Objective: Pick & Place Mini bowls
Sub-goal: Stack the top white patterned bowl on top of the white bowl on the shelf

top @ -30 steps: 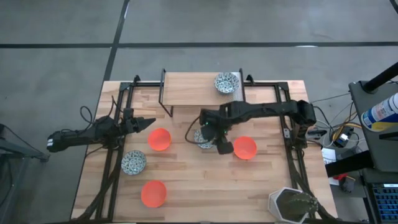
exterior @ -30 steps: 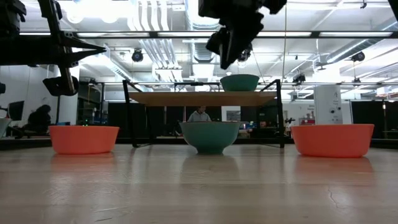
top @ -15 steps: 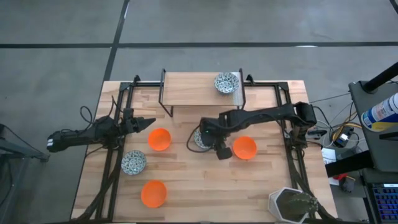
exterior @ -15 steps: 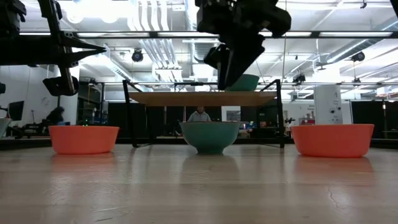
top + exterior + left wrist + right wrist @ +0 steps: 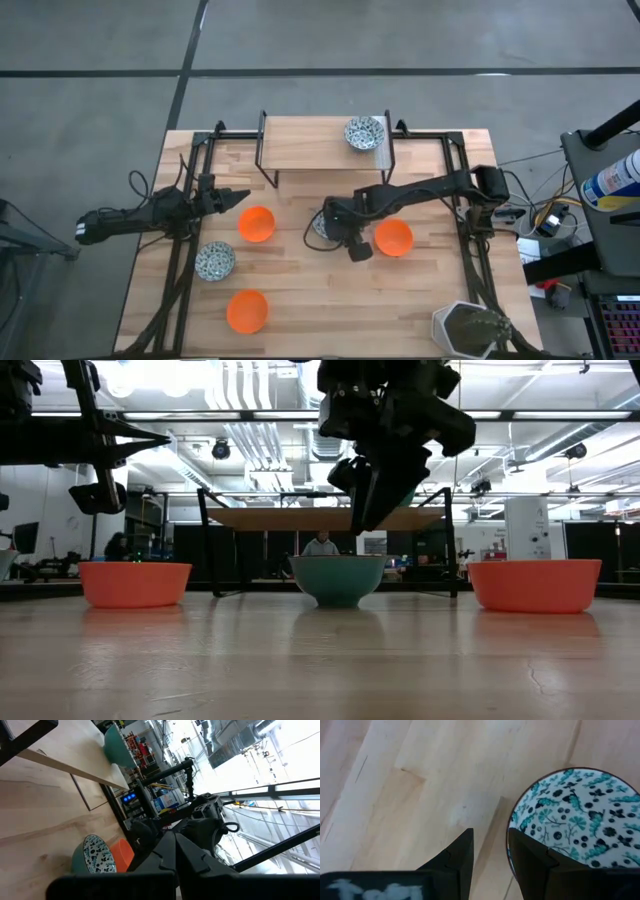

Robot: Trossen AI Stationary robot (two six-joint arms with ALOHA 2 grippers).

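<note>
High view: the right gripper point(image 5: 335, 228) hangs over the patterned bowl point(image 5: 320, 224) at the table's centre, which the arm mostly hides. Another patterned bowl point(image 5: 364, 132) sits on the raised shelf point(image 5: 310, 143), and a third point(image 5: 214, 261) lies on the left side of the table. Orange bowls lie at centre left point(image 5: 256, 224), front left point(image 5: 246, 311) and just right of the gripper point(image 5: 393, 238). The left gripper point(image 5: 232, 198) waits at the table's left edge. A white plant pot point(image 5: 465, 328) stands at the front right corner, well apart.

Low view: the right gripper point(image 5: 365, 500) points down above the bowl's rim, not yet touching it. The step in hand is judged to be the approach before the pick.

Left wrist view: the left gripper's fingers point(image 5: 172, 852) are together, holding nothing.

Right wrist view: the right fingers point(image 5: 532, 857) stand apart, with the bowl's near rim point(image 5: 512, 832) just ahead of one of them. The next move calls for lowering so the fingers straddle that rim, then closing. The neighbouring orange bowl is near enough to risk being knocked.
</note>
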